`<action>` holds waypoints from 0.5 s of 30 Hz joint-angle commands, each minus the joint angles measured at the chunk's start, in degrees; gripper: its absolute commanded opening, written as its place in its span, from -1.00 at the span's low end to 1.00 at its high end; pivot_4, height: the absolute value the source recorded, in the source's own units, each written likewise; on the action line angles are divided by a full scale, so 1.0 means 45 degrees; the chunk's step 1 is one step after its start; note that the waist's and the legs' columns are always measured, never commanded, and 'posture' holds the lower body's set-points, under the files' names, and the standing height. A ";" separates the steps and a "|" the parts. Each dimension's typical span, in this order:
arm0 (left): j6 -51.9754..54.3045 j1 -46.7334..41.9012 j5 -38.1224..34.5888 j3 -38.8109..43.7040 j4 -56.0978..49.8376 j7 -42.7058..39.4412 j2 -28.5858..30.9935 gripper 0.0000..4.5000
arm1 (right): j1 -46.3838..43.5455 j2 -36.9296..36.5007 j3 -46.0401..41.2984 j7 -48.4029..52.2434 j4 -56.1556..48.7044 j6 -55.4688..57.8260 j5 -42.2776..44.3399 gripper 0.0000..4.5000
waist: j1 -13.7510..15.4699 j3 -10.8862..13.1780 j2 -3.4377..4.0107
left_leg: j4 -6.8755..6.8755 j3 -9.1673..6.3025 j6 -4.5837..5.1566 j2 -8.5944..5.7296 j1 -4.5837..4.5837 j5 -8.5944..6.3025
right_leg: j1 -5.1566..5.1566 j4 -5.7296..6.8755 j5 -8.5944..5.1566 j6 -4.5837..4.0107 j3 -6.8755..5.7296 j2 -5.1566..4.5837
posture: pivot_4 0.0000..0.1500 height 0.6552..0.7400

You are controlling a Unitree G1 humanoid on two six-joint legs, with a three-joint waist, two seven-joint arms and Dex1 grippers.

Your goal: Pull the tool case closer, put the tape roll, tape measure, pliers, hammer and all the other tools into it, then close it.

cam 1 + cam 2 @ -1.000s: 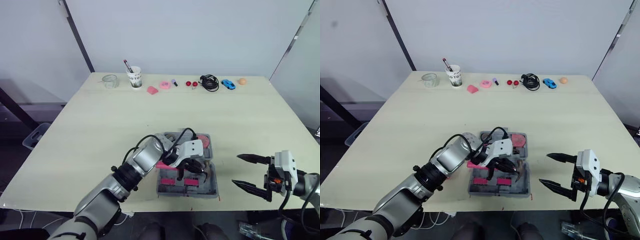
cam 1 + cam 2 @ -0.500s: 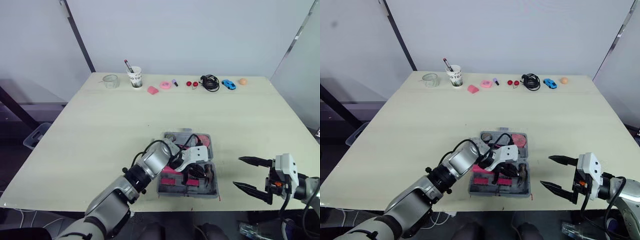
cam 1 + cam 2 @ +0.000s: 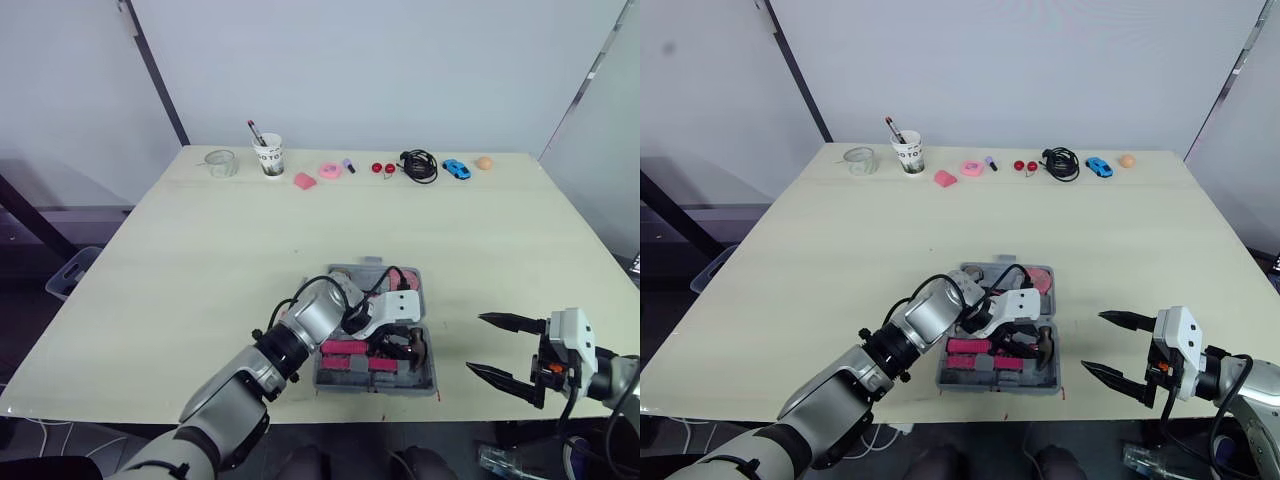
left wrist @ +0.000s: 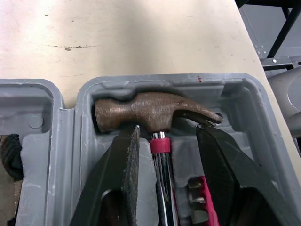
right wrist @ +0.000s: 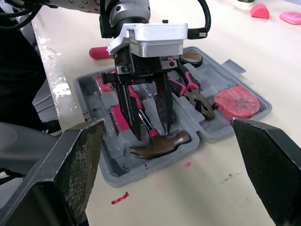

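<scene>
The grey tool case point(image 3: 425, 378) lies open near the table's front edge. My left gripper point(image 3: 393, 338) hangs over its front half, open. Its fingers point(image 4: 126, 174) stand on either side of the hammer's shaft with a gap on both sides. The hammer point(image 4: 146, 110) lies in its moulded slot, its brown head point(image 5: 160, 143) at the case's right end. Pliers point(image 5: 193, 92), a pink tape measure point(image 5: 235, 101) and a dark tape roll point(image 5: 190, 57) sit in the other half. My right gripper point(image 3: 505, 350) is open over the table's front right part, holding nothing.
A pink handle point(image 5: 101, 52) lies on the table beside the case. Along the far edge stand a glass jar point(image 3: 220, 162), a paper cup with a pen point(image 3: 268, 155), small pink items point(image 3: 330, 170), a black cable point(image 3: 418, 165), a blue toy car point(image 3: 456, 168) and an orange ball point(image 3: 484, 162).
My left gripper has shifted a little to the right over the case, and the hammer head has come to rest at the case's right end. The right gripper has hardly moved.
</scene>
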 commanded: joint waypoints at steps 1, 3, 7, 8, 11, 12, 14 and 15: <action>-0.0108 -0.0464 -0.0153 0.0535 -0.0970 -0.0145 0.0190 -0.06 | -0.0105 -0.0075 -0.0246 0.0000 -0.0310 -0.0114 0.0092 1.00 | 0.0009 0.0000 0.0001 | 0.0000 -0.0001 0.0000 0.0000 -0.0002 0.0000 | 0.0000 0.0000 0.0000 0.0000 0.0000 0.0000 | 1.00 1.00; -0.0540 -0.0421 -0.0583 0.0989 -0.1480 -0.0304 0.0333 -0.06 | -0.0181 -0.0077 -0.0224 -0.0016 -0.0343 -0.0071 0.0124 1.00 | 0.0011 0.0000 0.0001 | 0.0000 0.0000 0.0000 0.0000 -0.0003 0.0000 | -0.0001 0.0000 0.0001 0.0001 0.0000 0.0000 | 1.00 1.00; -0.1838 0.0115 -0.1661 0.2223 -0.1726 -0.0694 0.0789 -0.06 | -0.0251 -0.0065 -0.0246 -0.0015 -0.0441 0.0032 0.0261 1.00 | 0.0014 -0.0001 0.0003 | 0.0000 0.0001 0.0000 0.0001 -0.0003 0.0000 | -0.0001 -0.0001 0.0001 0.0002 0.0002 -0.0001 | 1.00 1.00; -0.2313 0.0279 -0.2007 0.2565 -0.1675 -0.0866 0.0870 -0.06 | -0.0255 -0.0067 -0.0240 -0.0013 -0.0460 0.0042 0.0263 1.00 | 0.0012 -0.0004 0.0008 | 0.0000 0.0001 0.0000 0.0003 -0.0002 0.0000 | 0.0000 0.0000 0.0001 0.0002 0.0002 -0.0001 | 1.00 1.00; -0.2610 0.0558 -0.2522 0.3372 -0.1448 -0.0808 0.1103 -0.30 | -0.0271 -0.0055 -0.0188 -0.0027 -0.0545 0.0103 0.0297 1.00 | 0.0002 -0.0005 0.0010 | -0.0001 0.0001 0.0000 0.0005 0.0003 0.0000 | -0.0001 0.0007 0.0002 0.0001 0.0000 0.0001 | 1.00 1.00; -0.2636 0.0580 -0.2526 0.3440 -0.1406 -0.0753 0.1141 -0.39 | -0.0273 -0.0051 -0.0181 -0.0029 -0.0557 0.0114 0.0305 1.00 | 0.0004 -0.0005 0.0010 | 0.0000 0.0001 0.0000 0.0004 0.0003 0.0000 | -0.0001 0.0007 0.0002 0.0002 -0.0001 0.0001 | 1.00 1.00; -0.3195 0.0812 -0.2746 0.3759 -0.1166 -0.0911 0.1335 -0.68 | -0.0363 -0.0045 -0.0116 -0.0009 -0.0506 0.0127 0.0282 1.00 | 0.0020 -0.0005 0.0010 | 0.0001 0.0003 0.0000 0.0004 0.0002 0.0000 | 0.0000 0.0006 0.0002 0.0002 0.0001 0.0001 | 1.00 1.00; -0.3477 0.0962 -0.2872 0.3941 -0.1024 -0.1048 0.1467 -0.92 | -0.0418 -0.0036 -0.0080 0.0005 -0.0476 0.0141 0.0272 1.00 | 0.0014 -0.0005 0.0011 | 0.0001 0.0003 0.0000 0.0002 0.0001 0.0000 | 0.0000 0.0005 0.0002 0.0003 0.0000 0.0000 | 1.00 1.00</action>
